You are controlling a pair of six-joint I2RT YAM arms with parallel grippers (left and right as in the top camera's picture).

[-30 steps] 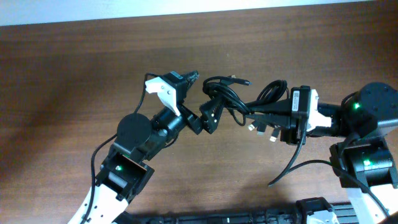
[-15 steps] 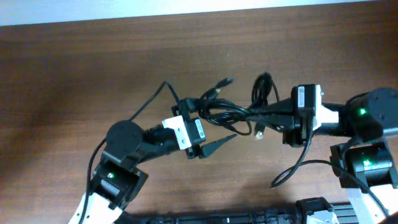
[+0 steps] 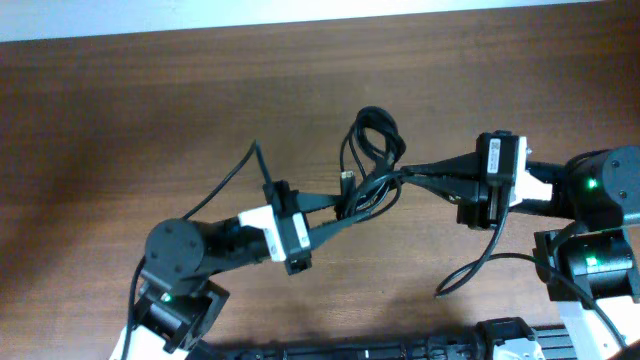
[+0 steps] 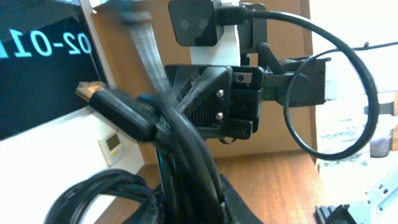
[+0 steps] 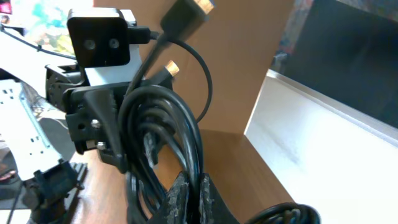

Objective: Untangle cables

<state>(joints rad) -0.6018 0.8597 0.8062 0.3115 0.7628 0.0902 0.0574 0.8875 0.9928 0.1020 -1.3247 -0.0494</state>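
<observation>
"Watching them tug at that lot? How far along is it?"

"Hardly begun, I'd say. The cables hang as one knotted bunch above the middle of the table, with loops poking toward the far edge. No cord lies free on its own."

"Who's holding it?"

"Only the right one. The left pincer is still closing on the bunch from the left edge's side. The right pincer is clamped on it from the right, with strands stretched between them. Gold-tipped plugs stick out loose."

"So all the separating is left?"

"That's my guess."

"And the room?"

"The table is dark brown wood grain. A pale strip runs beyond its far edge, and there's a dark screen nearby."
</observation>
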